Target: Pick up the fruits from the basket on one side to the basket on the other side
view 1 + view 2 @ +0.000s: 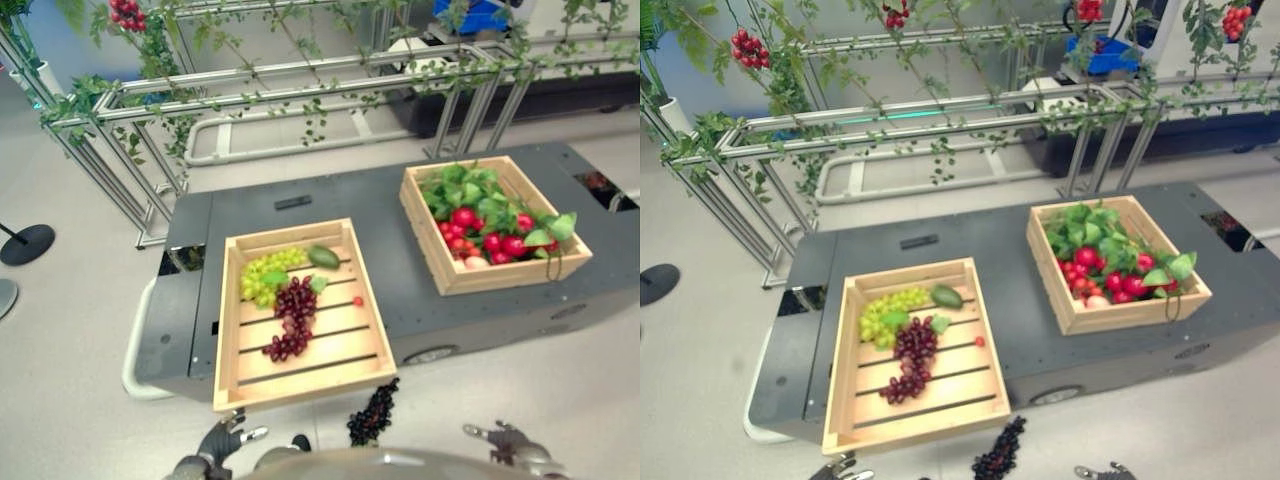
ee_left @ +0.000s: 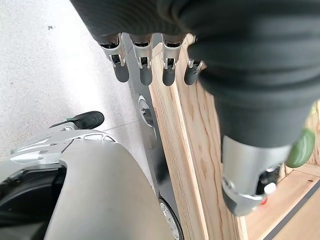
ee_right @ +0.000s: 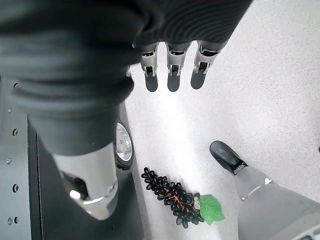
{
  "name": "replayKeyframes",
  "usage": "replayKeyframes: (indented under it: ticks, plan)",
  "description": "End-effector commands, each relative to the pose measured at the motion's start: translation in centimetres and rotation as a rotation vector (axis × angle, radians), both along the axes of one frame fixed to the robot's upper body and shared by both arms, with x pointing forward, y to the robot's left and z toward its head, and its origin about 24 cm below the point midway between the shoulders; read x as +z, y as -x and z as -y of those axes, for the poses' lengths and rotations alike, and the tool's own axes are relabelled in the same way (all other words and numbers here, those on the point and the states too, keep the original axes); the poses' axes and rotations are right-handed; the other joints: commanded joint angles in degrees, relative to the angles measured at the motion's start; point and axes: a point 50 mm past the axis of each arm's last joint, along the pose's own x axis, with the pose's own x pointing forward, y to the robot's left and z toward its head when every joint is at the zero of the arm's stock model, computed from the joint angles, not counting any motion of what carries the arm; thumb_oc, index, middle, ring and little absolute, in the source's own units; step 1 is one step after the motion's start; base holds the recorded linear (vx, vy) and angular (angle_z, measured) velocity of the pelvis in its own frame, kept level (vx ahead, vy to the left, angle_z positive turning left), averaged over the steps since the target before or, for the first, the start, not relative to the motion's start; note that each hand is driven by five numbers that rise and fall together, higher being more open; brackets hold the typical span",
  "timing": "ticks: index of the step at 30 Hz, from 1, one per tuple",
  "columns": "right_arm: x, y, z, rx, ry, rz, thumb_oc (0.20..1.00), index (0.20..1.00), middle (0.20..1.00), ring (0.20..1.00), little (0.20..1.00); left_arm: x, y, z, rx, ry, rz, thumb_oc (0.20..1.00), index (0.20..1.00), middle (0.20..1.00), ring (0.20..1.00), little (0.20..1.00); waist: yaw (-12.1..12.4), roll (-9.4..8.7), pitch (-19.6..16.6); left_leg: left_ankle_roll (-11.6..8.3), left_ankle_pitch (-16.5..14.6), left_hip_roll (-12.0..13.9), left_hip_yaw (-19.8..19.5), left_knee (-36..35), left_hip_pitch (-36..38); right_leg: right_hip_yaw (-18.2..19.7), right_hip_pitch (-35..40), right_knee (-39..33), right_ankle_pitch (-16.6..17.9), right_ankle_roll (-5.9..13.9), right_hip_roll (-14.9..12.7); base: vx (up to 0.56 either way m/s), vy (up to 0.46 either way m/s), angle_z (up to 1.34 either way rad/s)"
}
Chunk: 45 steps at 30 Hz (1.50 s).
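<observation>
Two wooden crates stand on a dark cart [image 1: 370, 200]. The left crate [image 1: 300, 386] holds green grapes [image 1: 265, 275], dark red grapes [image 1: 293, 318], a green fruit [image 1: 323, 257] and a small red fruit [image 1: 358, 300]. Red fruits [image 1: 490, 240] among green leaves fill the right crate [image 1: 510, 272]. A bunch of black grapes [image 1: 372, 414] lies on the floor in front of the cart, also seen as the black grapes [image 3: 175, 197] past my right hand. My left hand [image 1: 222, 440] hangs open by the left crate's front corner. My right hand [image 1: 505, 440] hangs open above the floor. Neither holds anything.
A metal frame [image 1: 300, 90] hung with vines and red berries stands behind the cart. A black round stand base [image 1: 25, 243] sits on the floor at far left. Pale floor surrounds the cart.
</observation>
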Motion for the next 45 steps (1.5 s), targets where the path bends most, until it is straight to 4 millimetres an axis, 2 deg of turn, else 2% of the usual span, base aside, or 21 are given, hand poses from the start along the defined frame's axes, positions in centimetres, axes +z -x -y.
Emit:
replayKeyframes:
  ticks: [1,6,9,14,19,24,29,33,36,37,40,41,45]
  plan:
    - [0.1,-1.2,-0.3,-0.027,-0.007,0.012,1.0,1.0,1.0,1.0,1.0,1.2,-2.1,0.6,-0.027,0.035,0.11,1.0,1.0,1.0,1.0,1.0,1.09,-0.03,0.62,-1.42,-2.15,0.9,0.68,1.53,0.31,-0.23,-0.38,2.69,1.99,2.04,-2.85,0.0,0.0,0.0]
    - [0.2,-1.2,-0.1,-0.037,-0.002,0.017,1.0,1.0,1.0,1.0,1.0,1.4,-1.7,-0.1,0.009,0.033,0.116,1.0,1.0,1.0,1.0,1.0,1.27,0.05,0.73,-1.45,-2.11,1.0,0.72,1.5,0.41,-0.38,-0.32,2.71,2.03,2.03,-2.87,0.0,0.0,0.0]
    - [0.3,-1.1,0.2,-0.062,0.001,0.024,1.0,1.0,1.0,1.0,1.0,1.7,-0.4,-0.7,0.028,0.03,0.11,1.0,1.0,1.0,1.0,1.0,2.09,0.14,1.11,-1.49,-2.04,1.06,0.46,1.54,0.21,-0.76,-0.27,2.76,2.0,2.11,-2.87,0.0,0.0,0.0]
    - [0.6,-1.1,1.1,-0.093,0.014,0.041,1.0,1.0,1.0,1.0,1.0,0.3,3.1,-5.4,0.09,-0.164,-0.063,1.0,1.0,1.0,1.0,1.0,2.7,0.08,1.52,-1.76,-1.83,1.09,0.2,1.66,-0.1,-1.0,-0.49,2.97,1.94,2.1,-2.97,-0.01,0.0,0.03]
    - [0.8,-1.0,1.6,-0.101,0.02,0.064,1.0,1.0,1.0,1.0,1.0,0.9,4.1,-9.4,0.182,-0.312,-0.124,1.0,1.0,1.0,1.0,1.0,2.69,0.07,1.63,-2.06,-1.72,1.12,0.13,1.78,-0.31,-1.19,-0.71,3.12,1.87,2.04,-3.13,0.0,0.0,0.01]
    - [1.0,-1.1,2.0,-0.096,0.023,0.075,1.0,1.0,1.0,1.0,1.0,1.7,5.6,-12.1,0.223,-0.406,-0.202,1.0,1.0,1.0,1.0,1.0,2.62,0.29,1.57,-2.26,-1.48,1.01,0.16,1.68,-0.35,-1.32,-0.65,3.12,1.96,2.07,-3.23,0.0,0.004,0.03]
    - [1.1,-1.1,2.2,-0.086,0.022,0.076,1.0,1.0,1.0,1.0,1.0,2.1,6.3,-13.3,0.261,-0.437,-0.232,1.0,1.0,1.0,1.0,1.0,2.59,0.51,1.53,-2.33,-1.32,0.9,0.07,1.58,-0.28,-1.51,-0.36,3.14,1.94,2.06,-3.33,0.0,0.0,0.0]
    - [1.2,-0.9,2.5,-0.088,0.027,0.07,1.0,1.0,1.0,1.0,1.0,2.5,5.9,-13.9,0.291,-0.447,-0.202,1.0,1.0,1.0,1.0,1.0,2.55,0.62,1.43,-2.39,-1.19,0.82,-0.12,1.5,-0.25,-1.76,-0.17,3.14,1.98,2.07,-3.38,0.0,0.002,0.01]
    - [1.2,-0.6,2.7,-0.096,0.03,0.064,1.0,1.0,1.0,1.0,1.0,3.4,4.8,-14.9,0.347,-0.465,-0.131,1.0,1.0,1.0,1.0,1.0,2.71,0.81,1.34,-2.43,-1.15,0.81,-0.33,1.55,-0.24,-1.97,-0.05,3.22,1.95,2.12,-3.46,0.0,0.004,0.03]
    - [1.1,-0.3,2.7,-0.106,0.028,0.061,1.0,1.0,1.0,1.0,1.0,4.3,3.5,-15.7,0.434,-0.457,-0.027,1.0,1.0,1.0,1.0,1.0,2.99,0.96,1.26,-2.49,-1.1,0.78,-0.49,1.52,-0.21,-2.17,0.08,3.21,1.91,2.14,-3.48,0.0,0.0,0.0]
    - [1.1,-0.2,2.6,-0.108,0.024,0.06,1.0,1.0,1.0,1.0,1.0,5.2,2.4,-16.3,0.478,-0.455,0.06,1.0,1.0,1.0,1.0,1.0,3.03,0.94,1.25,-2.52,-1.07,0.78,-0.6,1.44,-0.12,-2.4,0.24,3.23,1.89,2.2,-3.54,0.0,-0.001,0.02]
    - [1.1,-0.1,2.7,-0.11,0.022,0.062,1.0,1.0,1.0,1.0,1.0,6.8,0.8,-17.1,0.528,-0.451,0.187,1.0,1.0,1.0,1.0,1.0,3.09,1.0,1.15,-2.6,-1.02,0.81,-0.73,1.41,-0.1,-2.46,0.29,3.21,1.91,2.22,-3.59,0.0,-0.002,0.09]
    - [1.2,0.0,3.0,-0.113,0.02,0.067,1.0,1.0,1.0,1.0,1.0,10.3,-1.7,-19.1,0.556,-0.48,0.386,1.0,1.0,1.0,1.0,1.0,3.09,0.94,0.94,-2.79,-0.98,0.86,-0.82,1.33,0.06,-2.59,0.5,3.07,2.01,2.35,-3.54,0.0,-0.003,0.06]
